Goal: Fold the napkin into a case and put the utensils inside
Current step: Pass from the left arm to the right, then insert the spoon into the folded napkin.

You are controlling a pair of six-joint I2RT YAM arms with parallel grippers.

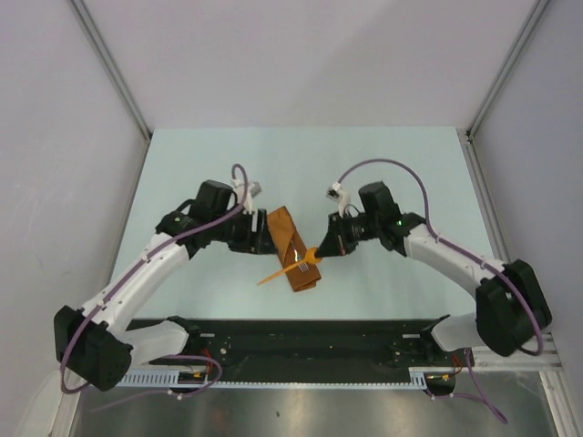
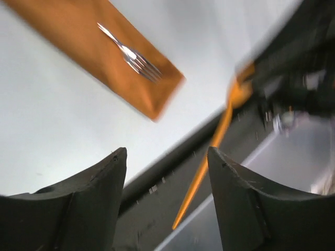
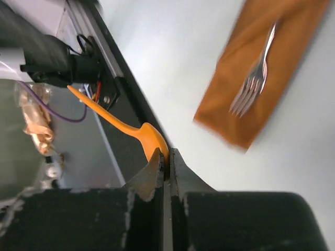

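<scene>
The napkin lies on the table folded into a narrow rust-orange case [image 1: 288, 238] [image 2: 99, 55] [image 3: 246, 102]. A silver fork [image 1: 297, 265] [image 2: 131, 55] [image 3: 255, 78] rests on top of its near end, tines out. My right gripper [image 1: 322, 253] [image 3: 166, 155] is shut on the bowl of the orange spoon [image 1: 282, 271] [image 3: 144, 133] [image 2: 210, 157], holding it above the case's near end with the handle pointing toward the left arm. My left gripper [image 1: 260, 238] [image 2: 166, 156] hangs open just left of the case, with nothing between its fingers.
A black rail [image 1: 310, 333] [image 2: 172, 162] runs along the table's near edge, close under the spoon handle. The left arm's wrist and its purple cable [image 3: 52, 65] show beyond the spoon. White walls enclose the pale table [image 1: 383, 173] on three sides.
</scene>
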